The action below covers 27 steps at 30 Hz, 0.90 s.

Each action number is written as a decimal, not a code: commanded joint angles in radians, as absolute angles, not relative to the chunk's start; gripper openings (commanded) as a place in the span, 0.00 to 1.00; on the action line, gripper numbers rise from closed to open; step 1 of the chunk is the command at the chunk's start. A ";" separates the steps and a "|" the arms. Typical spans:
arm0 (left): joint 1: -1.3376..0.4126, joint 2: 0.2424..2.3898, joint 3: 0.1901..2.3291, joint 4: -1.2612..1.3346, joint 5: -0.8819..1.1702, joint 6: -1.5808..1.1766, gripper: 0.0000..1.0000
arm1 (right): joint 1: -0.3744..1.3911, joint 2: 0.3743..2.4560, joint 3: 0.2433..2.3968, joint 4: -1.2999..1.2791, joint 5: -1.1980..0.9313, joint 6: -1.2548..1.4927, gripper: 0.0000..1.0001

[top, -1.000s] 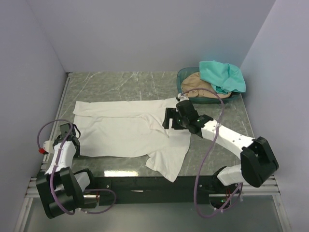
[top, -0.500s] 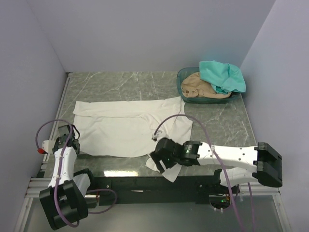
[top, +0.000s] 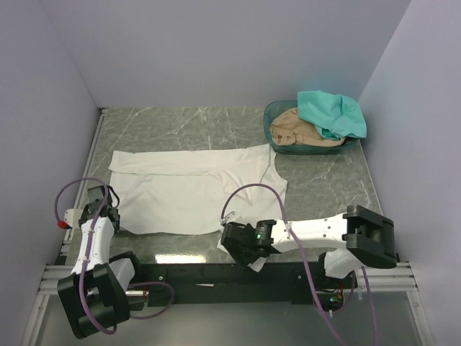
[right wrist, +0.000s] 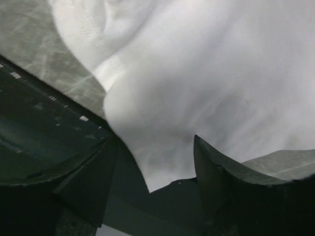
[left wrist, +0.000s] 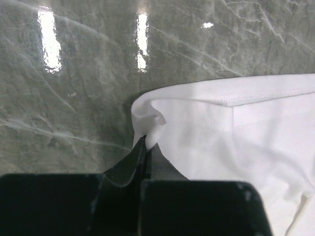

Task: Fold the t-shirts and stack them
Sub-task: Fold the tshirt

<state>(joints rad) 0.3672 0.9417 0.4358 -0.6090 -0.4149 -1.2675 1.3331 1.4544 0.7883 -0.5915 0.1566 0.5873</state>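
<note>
- The white t-shirt (top: pixel 187 191) lies spread flat in the middle of the counter (top: pixel 180 124).
- The left fingers (left wrist: pixel 137 158) are clenched on its corner, at the lower left.
- The right fingers (right wrist: pixel 216 167) stand apart at the bottom middle. A loose flap of the shirt lies between them, not pinched.
- The teal t-shirt (top: pixel 333 112) and tan t-shirt (top: pixel 297 128) sit in the green basket (top: pixel 276 146), upper right.

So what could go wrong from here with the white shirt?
1. The right end effector stands open around the sleeve of the white t-shirt, hanging past the near edge of the table; it may catch only the tip.
2. The left end effector pinches just a hem corner; a pull might slip it.
</note>
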 commanded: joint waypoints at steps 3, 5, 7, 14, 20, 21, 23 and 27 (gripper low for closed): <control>0.371 0.923 0.443 -0.603 -0.405 -1.252 0.01 | 1.339 1.531 0.818 -0.603 0.251 0.624 0.60; 0.371 0.919 0.442 -0.601 -0.400 -1.252 0.01 | 1.333 1.539 0.828 -0.615 0.268 0.646 0.51; 0.373 0.916 0.443 -0.603 -0.400 -1.252 0.01 | 1.324 1.529 0.830 -0.620 0.285 0.658 0.21; 0.371 0.922 0.468 -0.612 -0.370 -1.247 0.01 | 1.217 1.430 0.865 -0.683 0.354 0.641 0.00; 0.370 0.957 0.537 -0.630 -0.327 -1.226 0.01 | 1.060 1.335 0.929 -0.706 0.308 0.535 0.00; 0.370 0.969 0.557 -0.632 -0.322 -1.223 0.01 | 1.045 1.328 0.954 -0.706 0.301 0.508 0.00; 0.371 0.980 0.574 -0.629 -0.315 -1.218 0.01 | 0.997 1.325 0.992 -0.709 0.304 0.483 0.00; 0.350 1.019 0.633 -0.626 -0.293 -1.221 0.01 | 0.924 1.354 1.063 -0.712 0.308 0.420 0.00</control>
